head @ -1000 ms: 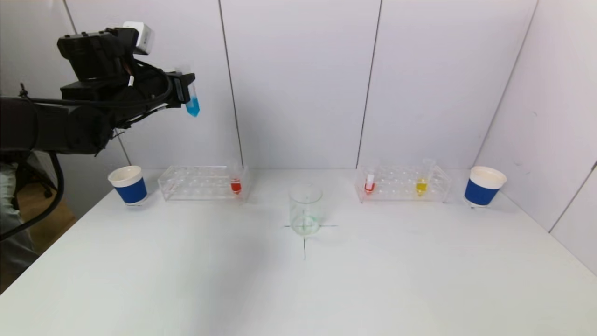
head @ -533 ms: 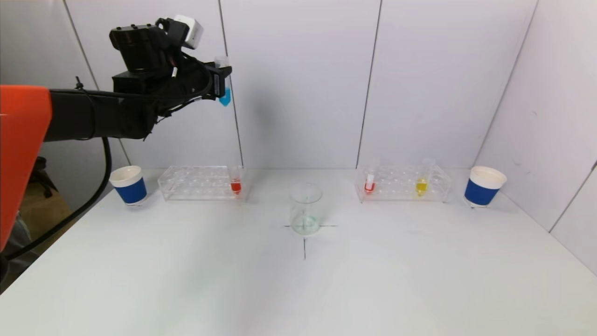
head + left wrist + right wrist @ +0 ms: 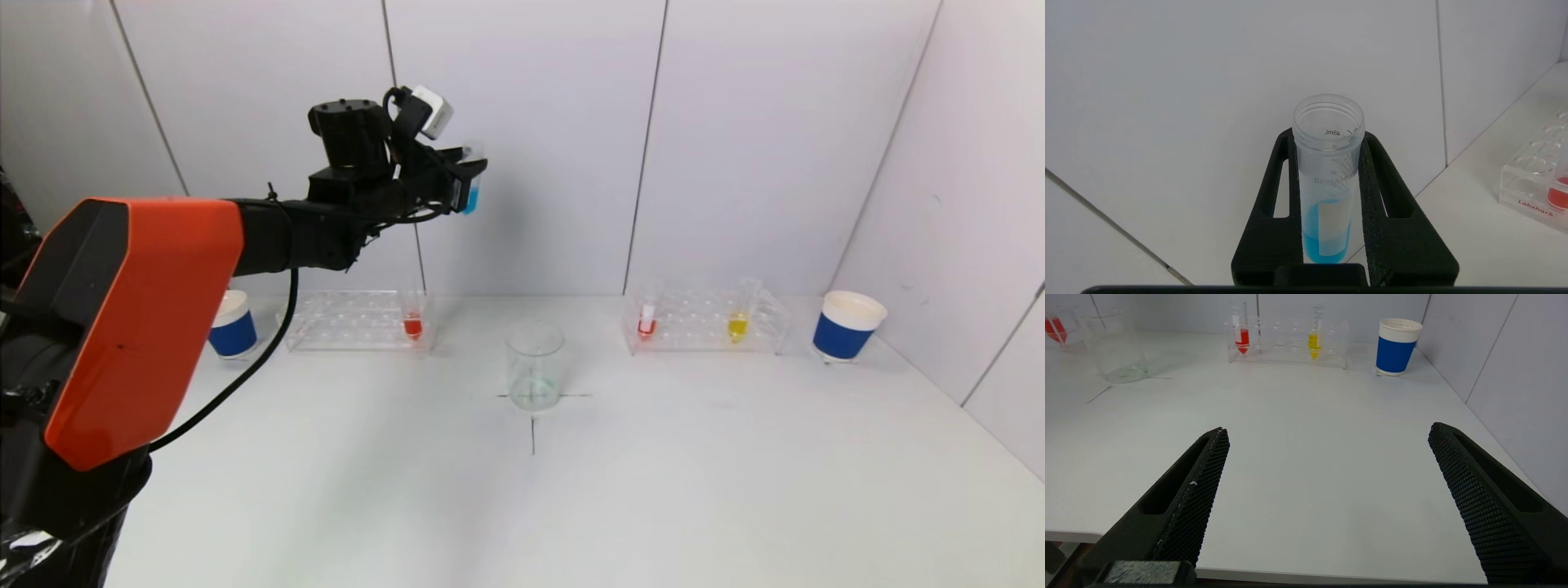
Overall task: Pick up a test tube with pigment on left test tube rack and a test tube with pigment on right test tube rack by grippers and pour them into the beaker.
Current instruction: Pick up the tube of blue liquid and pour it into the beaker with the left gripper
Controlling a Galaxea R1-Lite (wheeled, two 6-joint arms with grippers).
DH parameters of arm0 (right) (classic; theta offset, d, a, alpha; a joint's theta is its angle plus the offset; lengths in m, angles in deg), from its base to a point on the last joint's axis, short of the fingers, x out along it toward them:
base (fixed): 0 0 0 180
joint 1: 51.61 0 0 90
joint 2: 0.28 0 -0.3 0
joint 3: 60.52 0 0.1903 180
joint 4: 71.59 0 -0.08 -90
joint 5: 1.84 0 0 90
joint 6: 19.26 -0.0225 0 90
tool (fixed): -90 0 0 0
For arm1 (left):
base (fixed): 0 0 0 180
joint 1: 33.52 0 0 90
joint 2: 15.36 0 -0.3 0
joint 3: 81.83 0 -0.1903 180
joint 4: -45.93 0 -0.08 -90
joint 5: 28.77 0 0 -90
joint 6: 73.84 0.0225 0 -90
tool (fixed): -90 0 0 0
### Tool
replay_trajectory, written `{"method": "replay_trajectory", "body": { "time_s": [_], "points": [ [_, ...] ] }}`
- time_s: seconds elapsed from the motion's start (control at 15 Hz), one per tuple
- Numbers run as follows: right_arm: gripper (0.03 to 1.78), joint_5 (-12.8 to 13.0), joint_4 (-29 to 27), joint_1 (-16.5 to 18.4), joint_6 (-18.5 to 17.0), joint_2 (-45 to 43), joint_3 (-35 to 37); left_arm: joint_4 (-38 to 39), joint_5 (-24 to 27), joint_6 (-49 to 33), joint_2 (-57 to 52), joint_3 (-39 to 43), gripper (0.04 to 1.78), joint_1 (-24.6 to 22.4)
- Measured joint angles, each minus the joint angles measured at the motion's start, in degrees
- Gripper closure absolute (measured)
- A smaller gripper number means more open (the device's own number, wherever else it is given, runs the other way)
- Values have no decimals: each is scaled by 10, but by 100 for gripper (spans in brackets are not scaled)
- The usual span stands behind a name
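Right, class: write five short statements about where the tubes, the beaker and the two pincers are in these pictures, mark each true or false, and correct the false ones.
1. The left pincer grips a tube of blue pigment. True.
2. That tube is tipped over the beaker. False: it is upright, high above the table, left of the beaker.
3. The right rack holds a red tube and a yellow tube. True.
4. The right pincer holds the yellow tube. False: it is open and holds nothing, near the table's front edge.
5. The left rack has no tubes. False: one red tube stands in it.
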Motion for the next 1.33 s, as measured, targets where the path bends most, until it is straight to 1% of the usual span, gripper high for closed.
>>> {"method": "replay_trajectory", "body": {
  "time_s": [0.27,0.47,0.73,0.87,1.0,1.13,1.27,1.33],
  "points": [
    [4,0,0,0,0,0,0,11,52,47,29,1,139,4],
    [4,0,0,0,0,0,0,18,94,111,38,10,139,4],
    [4,0,0,0,0,0,0,48,123,183,41,30,139,18],
    [4,0,0,0,0,0,0,57,147,221,36,53,139,23],
    [4,0,0,0,0,0,0,74,163,243,27,88,139,28],
    [4,0,0,0,0,0,0,106,193,287,17,127,139,28],
    [4,0,0,0,0,0,0,140,205,322,12,152,139,30],
    [4,0,0,0,0,0,0,145,211,330,10,159,139,32]
  ]
}}
